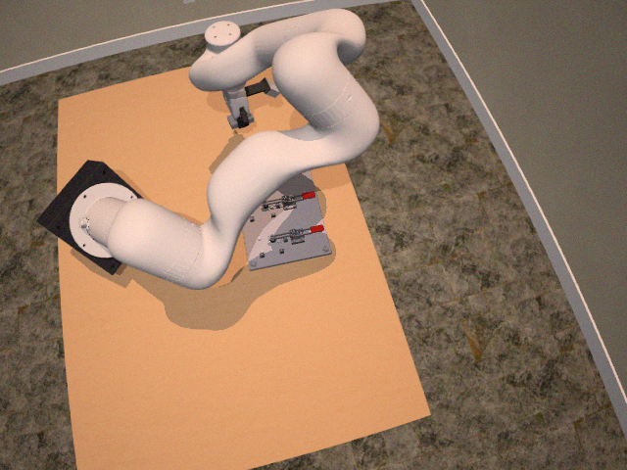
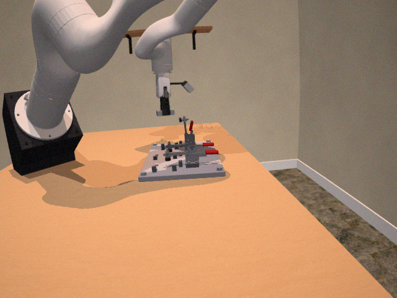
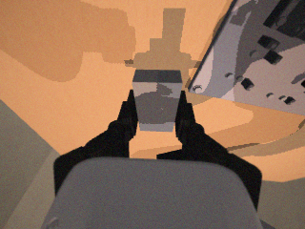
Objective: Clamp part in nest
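The part, a grey block (image 1: 232,122) (image 2: 172,112) (image 3: 157,106), is held between the fingers of my gripper (image 1: 241,118) (image 2: 165,110) (image 3: 156,99), which is shut on it. Both hang above the table beyond the fixture's far end. The fixture plate (image 1: 310,248) (image 2: 205,171) (image 3: 221,72) bears three nests with clamps. The far clamp stands open, its red handle (image 2: 191,125) and bar upright; the arm hides it in the top view. The middle handle (image 1: 308,195) (image 2: 208,144) and near handle (image 1: 316,228) (image 2: 211,151) lie level; locking cannot be told.
The robot's upper arm (image 1: 263,162) (image 2: 86,41) passes over the fixture's far part. The black robot base (image 1: 66,202) (image 2: 41,157) stands on the table (image 1: 227,384) (image 2: 192,231) to the left. A wooden shelf (image 2: 205,29) is on the wall behind.
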